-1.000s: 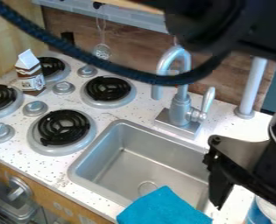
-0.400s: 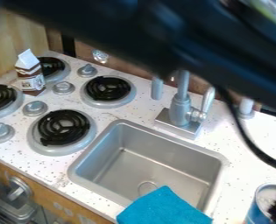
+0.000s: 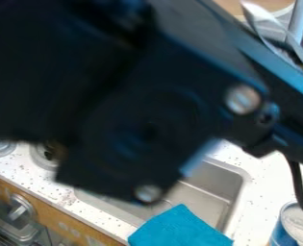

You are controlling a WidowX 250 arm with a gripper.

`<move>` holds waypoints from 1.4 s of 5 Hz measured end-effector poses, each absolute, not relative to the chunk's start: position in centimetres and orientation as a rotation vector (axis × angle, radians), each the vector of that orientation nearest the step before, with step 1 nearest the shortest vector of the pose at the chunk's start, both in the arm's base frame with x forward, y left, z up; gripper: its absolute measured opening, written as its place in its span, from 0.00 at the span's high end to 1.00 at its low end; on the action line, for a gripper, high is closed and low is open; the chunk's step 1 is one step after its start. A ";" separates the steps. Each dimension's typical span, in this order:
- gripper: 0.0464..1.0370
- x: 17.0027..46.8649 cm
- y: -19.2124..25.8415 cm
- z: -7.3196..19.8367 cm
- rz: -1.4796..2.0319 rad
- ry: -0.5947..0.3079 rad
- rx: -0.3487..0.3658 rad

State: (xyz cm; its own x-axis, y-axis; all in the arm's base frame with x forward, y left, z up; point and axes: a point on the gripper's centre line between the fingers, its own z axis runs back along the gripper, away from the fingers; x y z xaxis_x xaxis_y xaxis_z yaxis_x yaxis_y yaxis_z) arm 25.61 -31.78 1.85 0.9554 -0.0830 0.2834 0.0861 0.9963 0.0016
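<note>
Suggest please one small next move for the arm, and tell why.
Perhaps draw the arm back toward the upper left: it hides part of the sink and most of a burner, which careful work there would need in sight.

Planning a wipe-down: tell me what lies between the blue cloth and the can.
The sink's rim and speckled countertop lie between cloth and can, in the camera view.

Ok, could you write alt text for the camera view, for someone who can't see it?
A big black robot arm crosses close to the camera, hiding much of a white speckled counter. Below it, a teal cloth lies over the near edge of a metal sink, with a blue can at lower right.
</note>
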 end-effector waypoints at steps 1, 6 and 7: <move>0.04 25.7 -32.1 1.3 -0.051 -0.290 -0.048; 0.04 27.7 -27.9 -0.4 0.106 -0.201 0.023; 0.04 28.4 -27.0 -0.5 0.124 -0.196 0.037</move>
